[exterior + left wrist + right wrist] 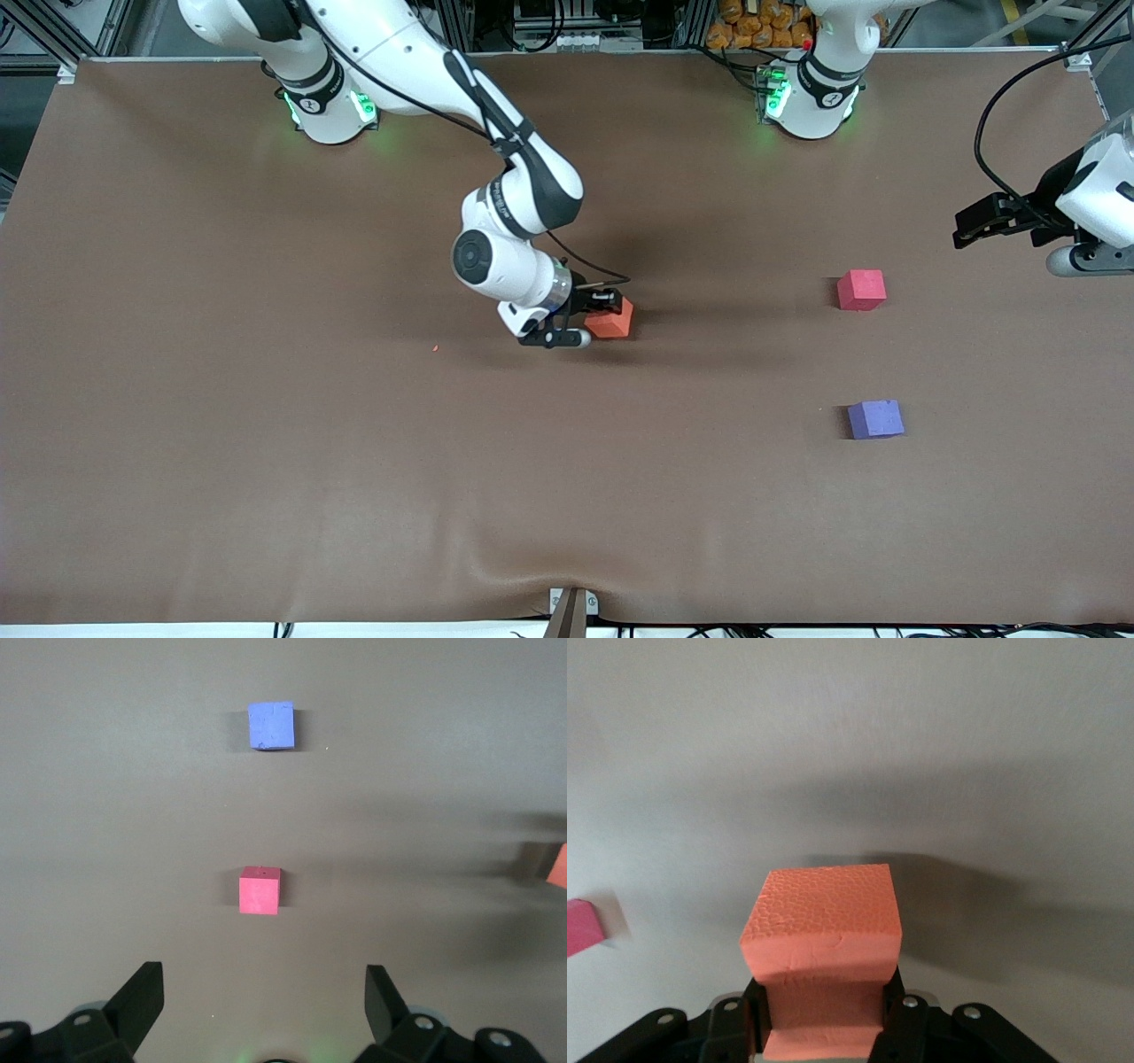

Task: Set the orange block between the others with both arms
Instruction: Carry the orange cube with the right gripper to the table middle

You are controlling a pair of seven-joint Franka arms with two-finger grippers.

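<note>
The right gripper (595,312) clenches the orange block (611,321) (squeezed visibly) over mid-table; lower it and let it go here, away from the open left gripper (264,1005).

my table (266,461) wears a brown matte cover that reaches nearly to every edge, with a soft wrinkle near the edge closest to the front camera. a small bracket (571,607) sits at the middle of that edge. above the top edge i see dark aluminium framing (53,31), black cables (1010,106) and a cluster of orange things (762,27). the light is even, the shadows soft.
</note>
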